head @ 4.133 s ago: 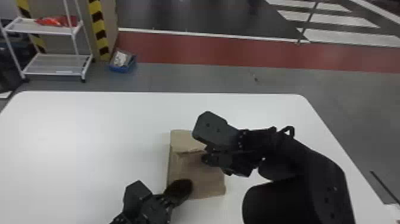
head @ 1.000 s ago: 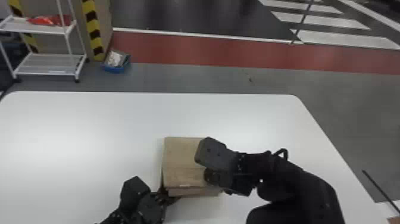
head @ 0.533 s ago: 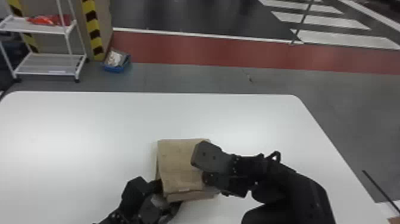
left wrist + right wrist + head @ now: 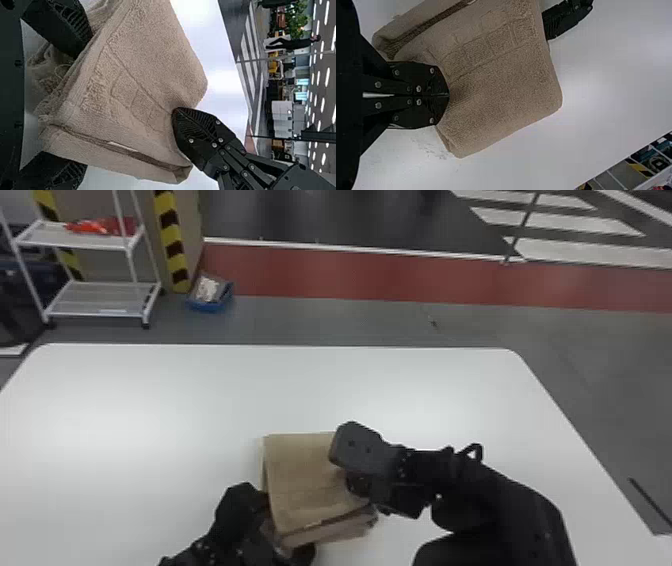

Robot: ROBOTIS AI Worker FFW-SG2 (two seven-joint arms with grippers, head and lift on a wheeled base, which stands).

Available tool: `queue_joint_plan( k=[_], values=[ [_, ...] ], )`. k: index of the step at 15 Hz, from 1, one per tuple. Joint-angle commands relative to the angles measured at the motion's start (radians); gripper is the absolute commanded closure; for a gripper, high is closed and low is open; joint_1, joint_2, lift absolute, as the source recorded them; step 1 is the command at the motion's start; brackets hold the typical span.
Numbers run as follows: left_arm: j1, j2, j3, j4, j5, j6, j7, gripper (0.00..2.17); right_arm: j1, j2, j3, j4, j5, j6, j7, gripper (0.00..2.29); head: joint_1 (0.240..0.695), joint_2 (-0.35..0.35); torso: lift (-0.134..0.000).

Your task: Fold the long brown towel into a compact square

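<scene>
My right gripper [image 4: 448, 95] has its fingers closed together, tips against the towel's side; whether they pinch cloth, I can't tell. And my left gripper [image 4: 87, 99] is spread wide at the near corner! Between them, the brown towel [image 4: 305, 480] lies on the white table [image 4: 150, 415], folded into a layered, nearly square stack. Most folding looks done; I'd say squaring the uneven near edge remains.
</scene>
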Motion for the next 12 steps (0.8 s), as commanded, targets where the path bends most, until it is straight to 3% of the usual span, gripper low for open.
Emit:
queue_joint_plan(
  k=[1,6,12],
  values=[
    [0.005,-0.004,-0.002,-0.006,0.005,-0.002,0.000,0.06,0.000,0.005,0.008,-0.007,-0.008,0.009,-0.028,2.02,0.695,-0.146,-0.125],
    [0.027,-0.004,-0.005,-0.048,0.011,0.001,0.000,0.07,0.000,0.047,0.043,0.012,-0.005,0.009,-0.152,2.02,0.695,-0.132,-0.125],
    [0.045,-0.004,-0.002,-0.104,0.020,0.007,-0.005,0.07,-0.005,0.052,0.071,0.068,0.057,0.003,-0.157,2.02,0.695,-0.112,-0.125]
  ],
)
